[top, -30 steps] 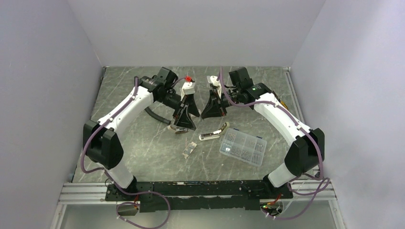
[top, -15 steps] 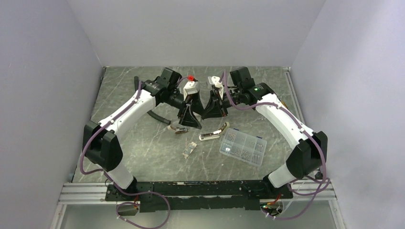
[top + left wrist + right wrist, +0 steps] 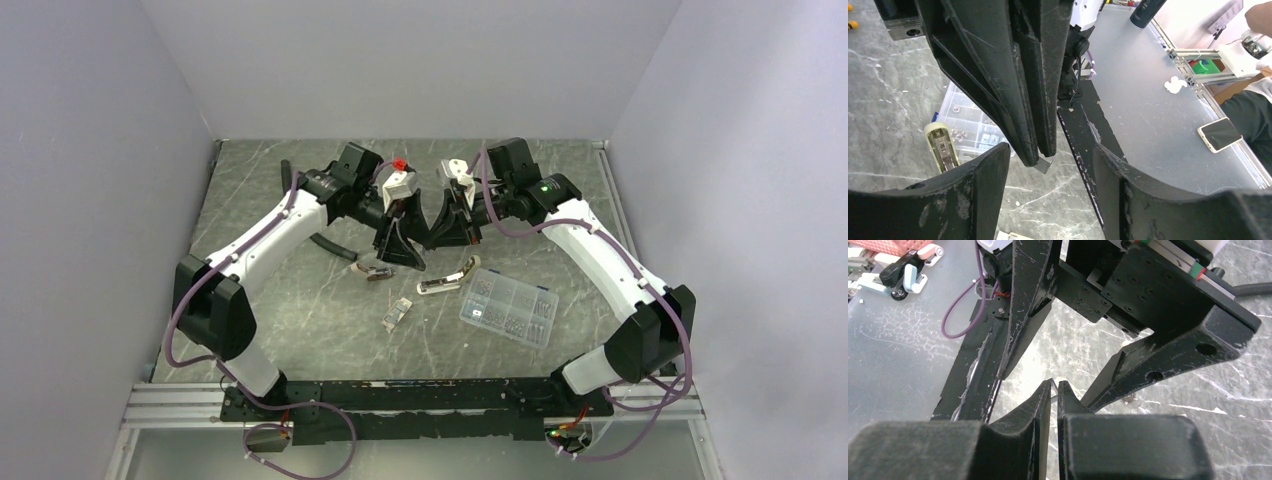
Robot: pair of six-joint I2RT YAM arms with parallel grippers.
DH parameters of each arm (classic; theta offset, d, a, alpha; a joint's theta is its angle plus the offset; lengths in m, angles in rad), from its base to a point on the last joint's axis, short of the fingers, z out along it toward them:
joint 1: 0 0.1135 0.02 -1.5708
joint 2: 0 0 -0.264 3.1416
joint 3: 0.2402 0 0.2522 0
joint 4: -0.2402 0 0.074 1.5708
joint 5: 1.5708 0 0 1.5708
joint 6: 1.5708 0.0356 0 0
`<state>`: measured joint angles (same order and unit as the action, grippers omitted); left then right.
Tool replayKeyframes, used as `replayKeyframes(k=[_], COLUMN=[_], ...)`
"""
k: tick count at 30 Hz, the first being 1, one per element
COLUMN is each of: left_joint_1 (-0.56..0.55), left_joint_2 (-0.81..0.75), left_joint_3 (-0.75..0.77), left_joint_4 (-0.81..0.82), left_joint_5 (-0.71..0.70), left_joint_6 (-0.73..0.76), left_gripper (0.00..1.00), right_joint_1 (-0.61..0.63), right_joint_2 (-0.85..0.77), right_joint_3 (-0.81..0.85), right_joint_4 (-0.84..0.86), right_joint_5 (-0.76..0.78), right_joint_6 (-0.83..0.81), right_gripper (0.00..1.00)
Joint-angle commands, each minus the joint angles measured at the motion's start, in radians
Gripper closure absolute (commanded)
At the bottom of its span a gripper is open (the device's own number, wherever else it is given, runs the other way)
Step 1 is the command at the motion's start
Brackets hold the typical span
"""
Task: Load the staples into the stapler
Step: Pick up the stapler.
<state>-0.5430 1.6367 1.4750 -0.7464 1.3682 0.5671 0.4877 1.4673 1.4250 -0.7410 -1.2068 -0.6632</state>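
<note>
Your left hand (image 3: 1050, 153), swung inward, is closing empty around your clenched right hand (image 3: 1054, 388) pinching a small grey strip (image 3: 1042, 164), apparently a handover needing a square regrasp, with the stapler (image 3: 447, 278) lying on the surface (image 3: 300, 300) below.

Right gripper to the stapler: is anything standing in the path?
Likely yes. The right gripper, shut on a small grey piece, has its tips between the fingers of the open left gripper. In the left wrist view one of those fingers sits between them and the stapler. Nothing else shows in that path.
</note>
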Motion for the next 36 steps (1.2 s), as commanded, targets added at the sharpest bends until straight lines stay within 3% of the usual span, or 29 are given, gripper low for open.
replayKeyframes(k=[1, 7, 22, 36], left_joint_1=[-0.003, -0.003, 0.001, 0.009], left_joint_2=[-0.053, -0.039, -0.020, -0.040], left_joint_3=[-0.013, 0.010, 0.020, 0.010], left_joint_4=[-0.012, -0.050, 0.010, 0.027], left_joint_5=[0.046, 0.047, 0.023, 0.016], left_joint_6=[0.040, 0.071, 0.010, -0.003], left_gripper=[0.36, 0.45, 0.45, 0.55], right_joint_1=[0.004, 0.005, 0.005, 0.004], right_joint_2=[-0.031, -0.031, -0.038, -0.035], right_joint_3=[0.029, 0.030, 0.006, -0.017], right_joint_4=[0.007, 0.001, -0.007, 0.033], right_joint_5=[-0.049, -0.066, -0.070, -0.043], right_joint_6=[-0.027, -0.026, -0.046, -0.023], right_gripper=[0.98, 0.98, 0.99, 1.00])
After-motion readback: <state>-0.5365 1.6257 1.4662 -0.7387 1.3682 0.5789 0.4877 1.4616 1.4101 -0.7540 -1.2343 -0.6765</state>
